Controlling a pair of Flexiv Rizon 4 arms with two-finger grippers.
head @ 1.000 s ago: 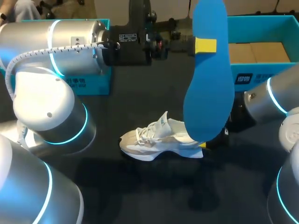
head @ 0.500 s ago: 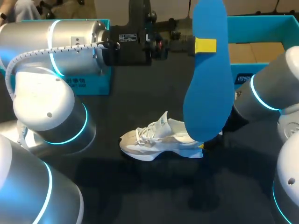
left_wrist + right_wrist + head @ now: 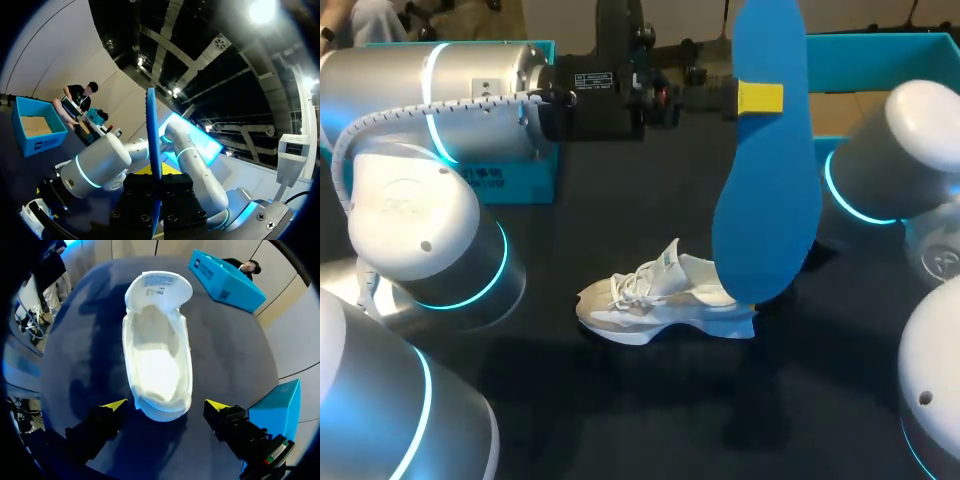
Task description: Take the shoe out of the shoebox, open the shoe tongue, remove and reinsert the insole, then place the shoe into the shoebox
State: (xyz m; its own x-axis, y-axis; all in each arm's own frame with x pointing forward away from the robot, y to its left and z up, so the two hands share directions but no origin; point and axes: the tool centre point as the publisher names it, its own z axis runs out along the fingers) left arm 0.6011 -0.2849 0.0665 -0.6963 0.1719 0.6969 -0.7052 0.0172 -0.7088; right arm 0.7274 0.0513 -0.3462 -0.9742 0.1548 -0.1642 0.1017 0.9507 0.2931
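A white shoe [image 3: 660, 298] lies on the dark table, toe to the left. From above, the shoe [image 3: 157, 365] shows an empty inside and its tongue [image 3: 159, 287] folded forward. My right gripper [image 3: 166, 405] hovers open over the heel, one yellow tip on each side, touching nothing. In the head view the insole almost hides it. My left gripper [image 3: 760, 97] is shut on the blue insole [image 3: 767, 190], which hangs upright high above the shoe's heel. The insole [image 3: 152, 150] stands edge-on between the left gripper's [image 3: 156, 176] fingers. The teal shoebox [image 3: 880, 52] sits at the back right.
A second teal box part [image 3: 510, 180] sits at the back left, mostly behind my left arm. In the right wrist view one teal box [image 3: 227, 280] lies past the shoe's toe and another [image 3: 280, 405] beside my right gripper. Dark table surrounds the shoe.
My right arm has swung up and back at the right; only a sliver of its yellow tip by the shoe's heel is still seen in the head view. The insole, left arm and shoe have stayed put.
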